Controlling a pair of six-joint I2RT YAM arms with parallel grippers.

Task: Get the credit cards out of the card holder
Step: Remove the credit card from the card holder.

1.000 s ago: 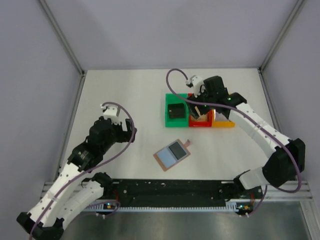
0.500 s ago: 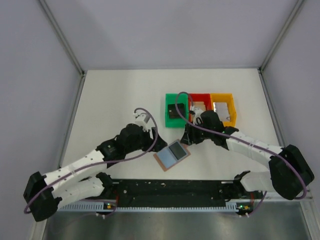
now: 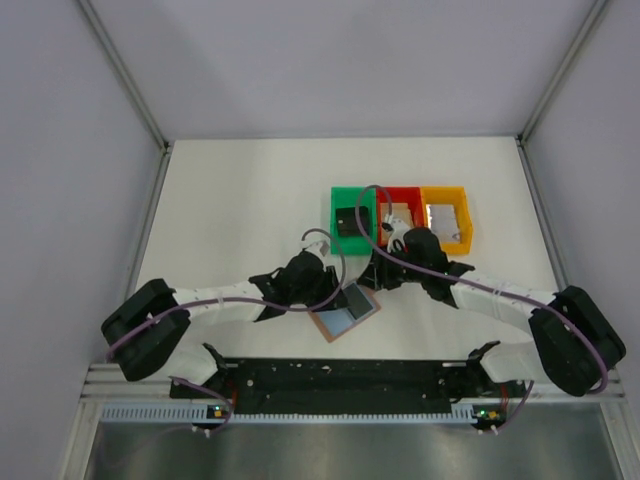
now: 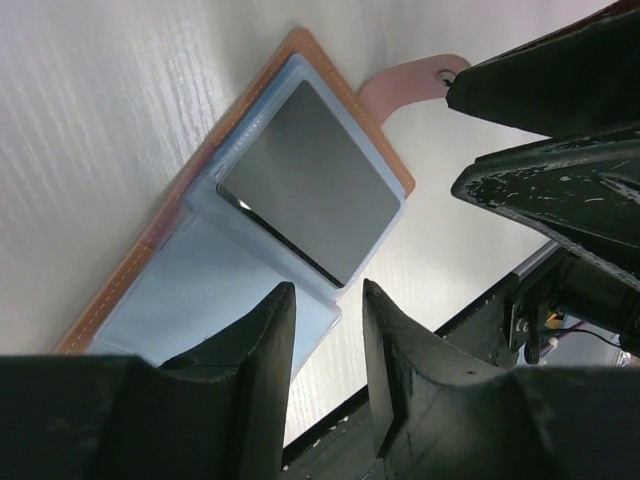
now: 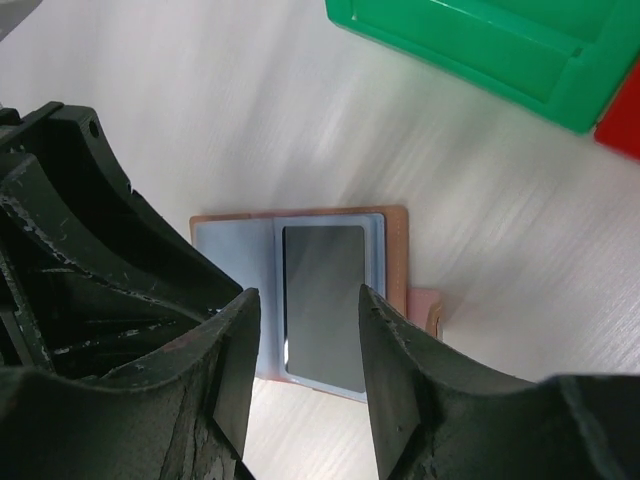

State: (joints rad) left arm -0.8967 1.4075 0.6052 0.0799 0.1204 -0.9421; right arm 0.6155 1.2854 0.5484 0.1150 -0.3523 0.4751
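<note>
Now both jaws at open card holder (image 3: 338, 320), slightly spread, pinching nothing.
Credit card (image 5: 323, 306) sits framed between right jaws, just past left jaws' tips, on tabletop (image 3: 250, 200).

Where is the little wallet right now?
In the top view, the card holder lies open on the table, near the front middle, just in front of the green bin, between the left claw and the right claw.

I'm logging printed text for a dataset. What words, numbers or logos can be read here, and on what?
There is no readable text in any view.
The dark card in the wallet shows a plain, unmarked face.
The green bin shows no label.
</note>
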